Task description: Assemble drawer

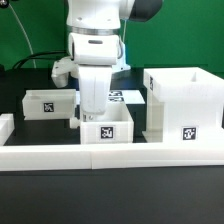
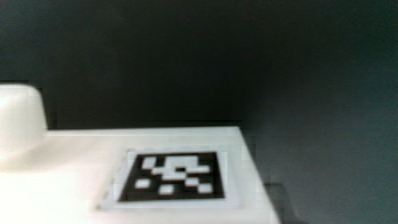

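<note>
drawer still in loose parts; gripper low at the middle tray.

the housing (image 1: 185, 95) stands empty at the exterior view's right, and both trays sit outside it: the left tray (image 1: 48, 103) well apart, the middle tray (image 1: 108, 128) just beside the housing, behind the wall strip (image 1: 110, 158). both insertions look left to do. the gripper (image 1: 90, 113) hangs at the middle tray's left edge; i cannot tell whether it is apart or clamped on that edge. the wrist view is blurred: a tag (image 2: 178, 178) on a white face and a rounded white shape (image 2: 15, 120) cut off. the arm partly hides the marker board (image 1: 126, 97).
</note>
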